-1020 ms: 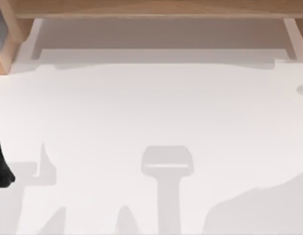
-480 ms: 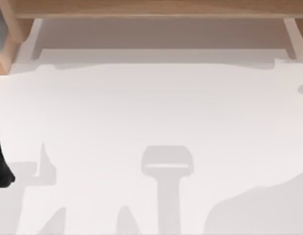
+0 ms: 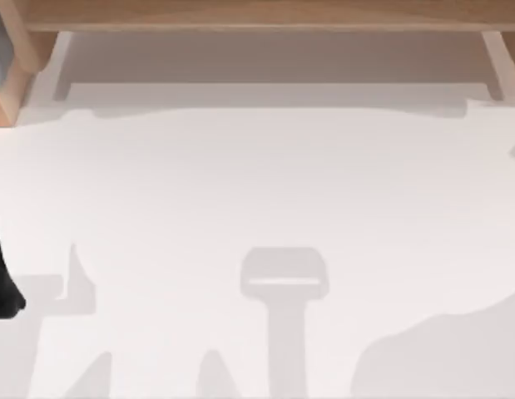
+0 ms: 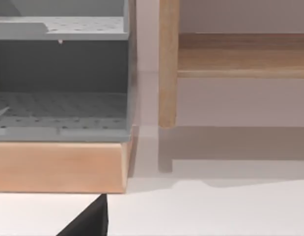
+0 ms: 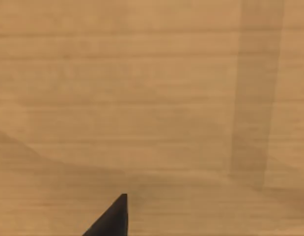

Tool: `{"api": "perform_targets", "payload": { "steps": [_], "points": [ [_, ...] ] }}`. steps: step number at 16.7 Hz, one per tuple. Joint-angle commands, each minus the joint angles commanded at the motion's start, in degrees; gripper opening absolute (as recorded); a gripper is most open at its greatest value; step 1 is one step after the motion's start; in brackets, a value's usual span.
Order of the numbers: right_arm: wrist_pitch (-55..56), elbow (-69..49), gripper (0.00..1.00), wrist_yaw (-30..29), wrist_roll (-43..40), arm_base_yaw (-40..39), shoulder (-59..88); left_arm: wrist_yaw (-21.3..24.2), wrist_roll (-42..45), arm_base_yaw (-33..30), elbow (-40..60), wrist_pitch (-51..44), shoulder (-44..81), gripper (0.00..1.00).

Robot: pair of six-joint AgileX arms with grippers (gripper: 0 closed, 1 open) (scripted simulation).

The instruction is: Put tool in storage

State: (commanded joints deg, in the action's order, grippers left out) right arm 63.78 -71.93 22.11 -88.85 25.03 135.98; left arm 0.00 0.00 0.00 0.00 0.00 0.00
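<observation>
Left claw [image 3: 1, 287] at table's [image 3: 265, 183] left edge, finger spread cannot tell. Its wrist camera faces grey pegboard storage box [image 4: 61, 81] on wooden base, beside wooden shelf leg [image 4: 168, 64]. Right claw fingertip [image 5: 115, 219] faces wood panel. Tool location, axis, nearer arm: cannot tell.

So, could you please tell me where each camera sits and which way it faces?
Top view: above, looking down on the white table; a black piece of the left arm at its left edge.
Left wrist view: faces a grey pegboard shelf unit and wooden frame; both views share the table and frame.
Right wrist view: close on a wooden surface; a dark fingertip shows.
</observation>
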Motion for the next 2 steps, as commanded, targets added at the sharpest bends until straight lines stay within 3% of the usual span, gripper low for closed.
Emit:
{"api": "perform_targets", "payload": {
  "steps": [2],
  "points": [
    [0.0,0.0,1.00,0.0,0.0,0.0,0.0,0.0,0.0,0.0,0.0,0.0,0.0,1.00]
  ]
}}
